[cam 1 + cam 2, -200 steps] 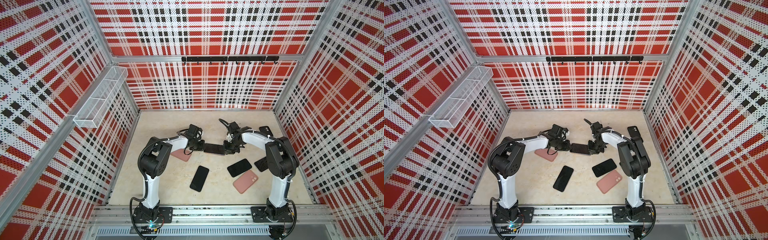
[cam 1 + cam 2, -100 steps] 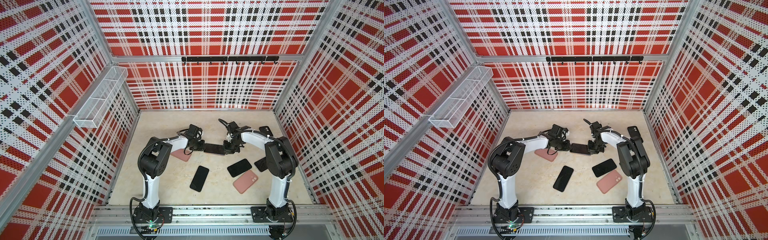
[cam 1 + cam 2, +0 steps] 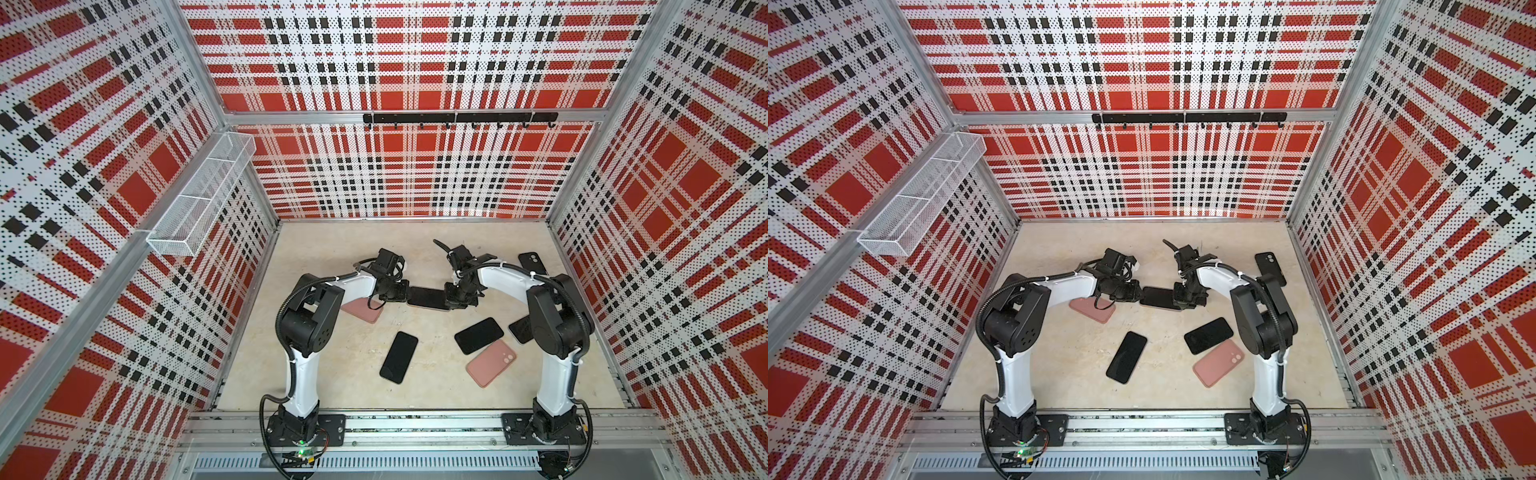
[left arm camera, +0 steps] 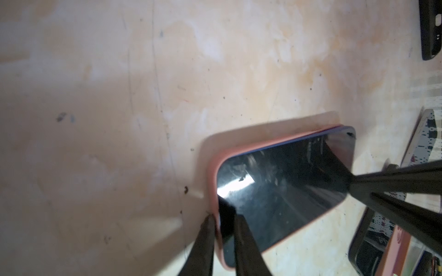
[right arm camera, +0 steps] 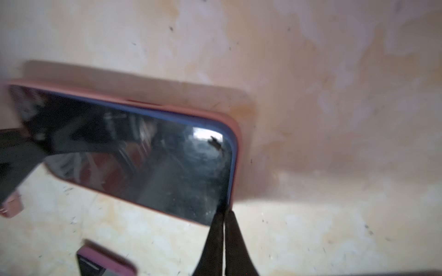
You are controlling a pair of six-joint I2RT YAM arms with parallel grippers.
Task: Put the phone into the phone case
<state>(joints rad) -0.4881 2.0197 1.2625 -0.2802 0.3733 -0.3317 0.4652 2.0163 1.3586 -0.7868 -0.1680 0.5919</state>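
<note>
A black-screened phone (image 3: 428,298) (image 3: 1158,298) lies screen up inside a pink phone case (image 4: 212,176) (image 5: 236,148) in the middle of the table, between both arms. A thin blue edge of the phone shows along the pink rim. My left gripper (image 3: 408,293) (image 4: 222,222) is shut on one short end, one finger outside the case rim and one on the screen. My right gripper (image 3: 451,299) (image 5: 224,212) is shut, its jaws together, tips touching the opposite end at the rim.
Two more black phones (image 3: 399,356) (image 3: 478,336) lie nearer the front. A pink case (image 3: 491,362) lies beside them and another pink case (image 3: 361,309) under the left arm. A black case (image 3: 531,262) sits at the back right. A wire basket (image 3: 199,203) hangs on the left wall.
The right gripper's jaws have closed together at the phone's end. The right arm has moved slightly left and down; the left arm and the phone in its case stay where they were.
</note>
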